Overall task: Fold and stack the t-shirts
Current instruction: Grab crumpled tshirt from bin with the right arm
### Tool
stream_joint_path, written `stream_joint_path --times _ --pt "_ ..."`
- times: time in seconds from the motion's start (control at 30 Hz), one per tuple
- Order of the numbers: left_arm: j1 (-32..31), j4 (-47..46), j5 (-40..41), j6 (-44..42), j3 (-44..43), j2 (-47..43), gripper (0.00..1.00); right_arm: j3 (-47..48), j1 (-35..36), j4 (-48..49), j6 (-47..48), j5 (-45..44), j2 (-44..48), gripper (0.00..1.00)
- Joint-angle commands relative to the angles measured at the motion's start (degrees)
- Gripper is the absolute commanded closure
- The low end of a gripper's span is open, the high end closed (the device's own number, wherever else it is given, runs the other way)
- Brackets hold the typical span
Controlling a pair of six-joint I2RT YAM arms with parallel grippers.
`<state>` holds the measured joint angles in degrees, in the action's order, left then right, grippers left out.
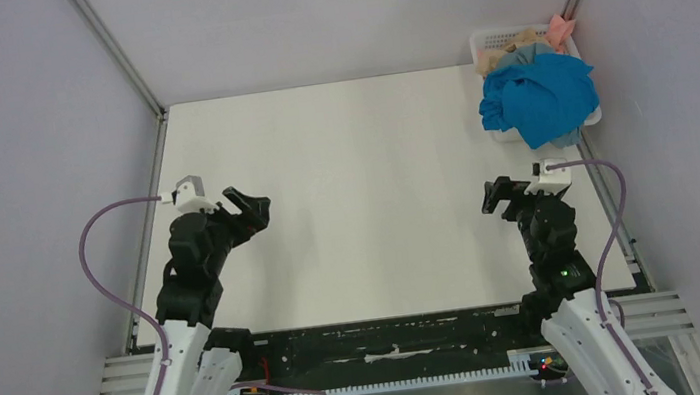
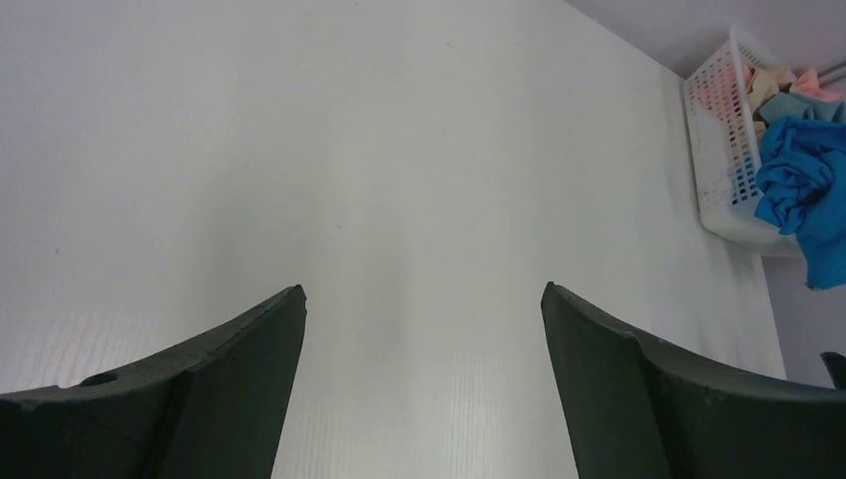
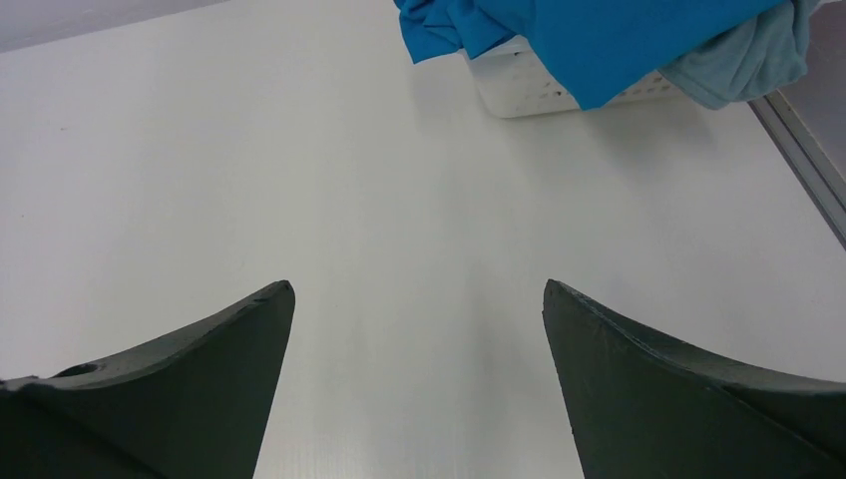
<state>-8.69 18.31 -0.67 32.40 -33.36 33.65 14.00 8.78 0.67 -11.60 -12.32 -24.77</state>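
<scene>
A white plastic basket (image 1: 486,41) at the table's far right corner holds several crumpled t-shirts. A bright blue t-shirt (image 1: 540,94) lies on top and hangs over the rim; light blue (image 1: 530,53), tan (image 1: 512,45) and pink (image 1: 560,30) ones lie behind it. The basket (image 2: 718,160) and blue shirt (image 2: 803,190) show at the right of the left wrist view, and the blue shirt (image 3: 599,40) at the top of the right wrist view. My left gripper (image 1: 254,205) is open and empty over the table's left side. My right gripper (image 1: 495,195) is open and empty, near of the basket.
The white table (image 1: 365,186) is bounded by grey walls and metal frame posts (image 1: 116,50). A black rail (image 1: 393,333) runs along the near edge between the arm bases. A metal rail (image 3: 798,150) runs along the table's right edge.
</scene>
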Motion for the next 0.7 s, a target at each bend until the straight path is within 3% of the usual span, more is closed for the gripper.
stream_joint_path --times 0.0,0.13,0.33,0.53,0.67 --pt "0.2 -2.7 -1.9 0.2 0.1 -0.5 0.07 1.9 0.2 3.0 -0.2 -2.8 -0.9 0.02" --pt "0.2 -4.9 -3.5 0.7 0.6 -0.5 0.07 9.0 0.2 3.7 2.2 -3.9 -6.6 0.02" --pt "0.2 -6.0 -2.1 1.0 -0.6 0.2 0.07 31.3 -1.3 -3.7 5.5 -14.6 -28.0 0.02" --pt "0.2 -5.3 0.5 0.5 -0.2 0.5 0.07 56.4 -7.9 -13.5 8.0 -15.5 -52.3 0.02" --pt "0.2 -5.8 2.0 0.4 0.1 1.4 0.07 68.6 -13.6 -17.8 8.3 -10.5 -64.4 0.02"
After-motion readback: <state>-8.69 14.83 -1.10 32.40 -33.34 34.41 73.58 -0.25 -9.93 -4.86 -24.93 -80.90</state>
